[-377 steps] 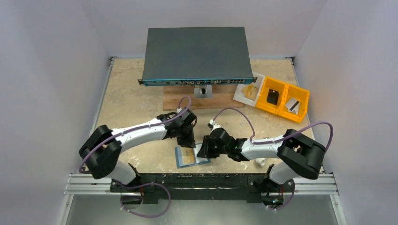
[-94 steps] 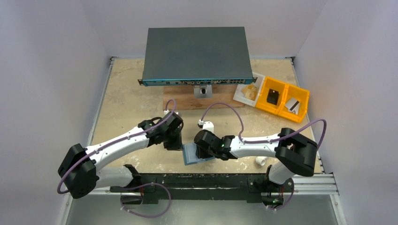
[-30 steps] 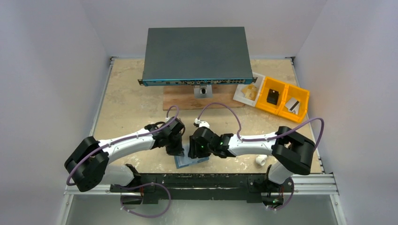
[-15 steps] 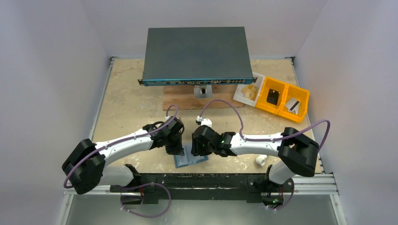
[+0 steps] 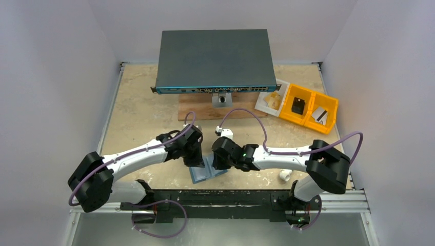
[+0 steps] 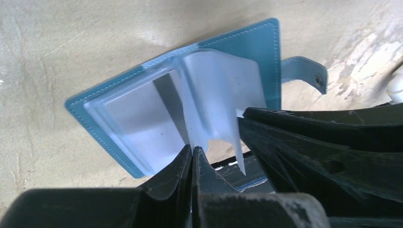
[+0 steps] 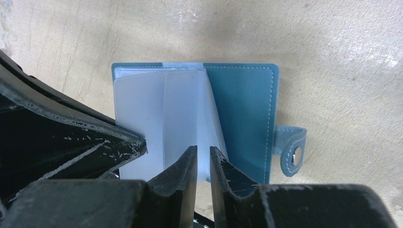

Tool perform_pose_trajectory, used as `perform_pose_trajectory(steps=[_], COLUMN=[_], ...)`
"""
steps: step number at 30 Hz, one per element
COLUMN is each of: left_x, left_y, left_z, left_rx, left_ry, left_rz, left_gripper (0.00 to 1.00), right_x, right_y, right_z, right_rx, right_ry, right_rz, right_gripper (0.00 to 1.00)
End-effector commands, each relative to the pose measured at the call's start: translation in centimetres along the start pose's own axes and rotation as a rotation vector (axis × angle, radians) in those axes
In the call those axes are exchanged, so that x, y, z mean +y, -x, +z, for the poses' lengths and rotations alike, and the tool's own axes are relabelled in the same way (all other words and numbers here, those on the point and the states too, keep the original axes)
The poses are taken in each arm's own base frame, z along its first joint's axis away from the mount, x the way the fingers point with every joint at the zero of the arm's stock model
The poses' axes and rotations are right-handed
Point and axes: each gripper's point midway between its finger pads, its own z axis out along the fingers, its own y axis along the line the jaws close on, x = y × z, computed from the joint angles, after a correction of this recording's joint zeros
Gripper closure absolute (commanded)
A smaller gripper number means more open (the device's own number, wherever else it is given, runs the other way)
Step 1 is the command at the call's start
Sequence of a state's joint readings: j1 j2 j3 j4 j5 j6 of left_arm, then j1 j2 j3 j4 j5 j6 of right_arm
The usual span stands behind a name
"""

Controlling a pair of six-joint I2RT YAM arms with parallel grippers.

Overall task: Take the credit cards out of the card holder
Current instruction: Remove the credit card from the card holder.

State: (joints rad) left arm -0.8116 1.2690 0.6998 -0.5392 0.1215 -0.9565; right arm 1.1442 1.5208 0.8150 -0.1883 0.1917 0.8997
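Right gripper (image 7: 203, 159): jaws narrowly parted, straddling a raised pale leaf (image 7: 183, 109) of the open card holder (image 7: 242, 109). Left gripper (image 6: 191, 154) is closed at a leaf edge; whether it pinches the leaf is unclear. The card holder lies flat on the table (image 7: 332, 47). The credit cards are probably thin, stiff and slick: pinch an exposed edge.

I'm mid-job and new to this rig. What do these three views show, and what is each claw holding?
Two white-and-black robot arms are bolted at the near edge of a beige table. The wide view looks down from behind them; the other two come from a camera on each wrist, its black fingers at the bottom. Between the arms lies the open steel-blue folding card holder with pale plastic leaves. The left gripper is shut on a raised leaf. The right gripper has fingers slightly apart around a pale leaf; whether it grips, I cannot tell. Farther back stand a large dark grey box and yellow bins.
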Motion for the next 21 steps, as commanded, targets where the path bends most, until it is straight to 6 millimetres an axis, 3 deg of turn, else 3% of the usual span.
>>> perform_pose_trajectory(steps=[1,7,21], left_x=[-3.4,-4.8,-6.8], left_y=[1.4,1.9,3.2], left_z=[-0.7,0.0,1.7], left_rx=[-0.027,-0.010,0.012], left_ry=[-0.087,-0.099,-0.106], left_rz=[0.047,0.055,0.090], left_gripper=[0.99,0.94,0.84], right_x=[0.8,0.6,-2.0], right_y=[2.0,2.9,3.8], right_z=[-1.0,-2.7,-6.2], right_rx=[-0.065,-0.103,-0.171], right_ry=[0.007,0.009,-0.057], right_rz=[0.007,0.022,0.056], right_gripper=[0.84,0.83,0.83])
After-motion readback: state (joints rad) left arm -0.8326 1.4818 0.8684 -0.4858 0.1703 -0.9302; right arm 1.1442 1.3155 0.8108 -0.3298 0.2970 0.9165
